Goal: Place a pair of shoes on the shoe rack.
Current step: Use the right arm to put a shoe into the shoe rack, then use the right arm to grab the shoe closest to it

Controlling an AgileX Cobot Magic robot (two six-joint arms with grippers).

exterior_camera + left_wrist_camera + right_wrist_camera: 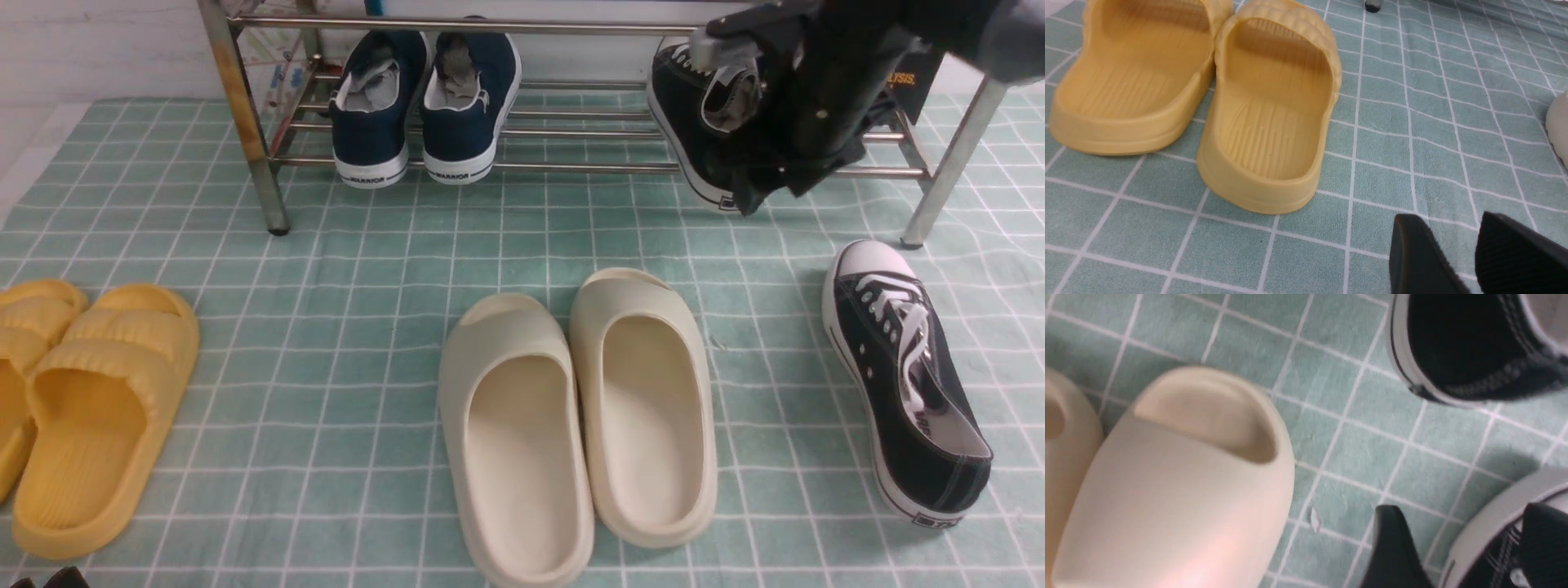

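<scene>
One black sneaker [682,114] with white sole lies on the shoe rack [571,167] at its right end, toe to the back, heel overhanging the front rod. Its heel [1470,347] shows in the right wrist view. My right gripper [763,184] hangs just beside that heel, open and empty [1466,547]. The other black sneaker [898,384] lies on the checked cloth at the right, toe toward the rack; its white toe rim [1494,514] shows past the right fingers. My left gripper [1457,253] is open over bare cloth, low at the near left.
Navy slip-on sneakers [424,106] stand on the rack's left part. Cream slides [571,416] lie mid-cloth and a slide toe [1180,482] is near the right gripper. Yellow slides [98,408] [1274,118] lie just ahead of the left gripper. A rack leg [947,171] stands behind the floor sneaker.
</scene>
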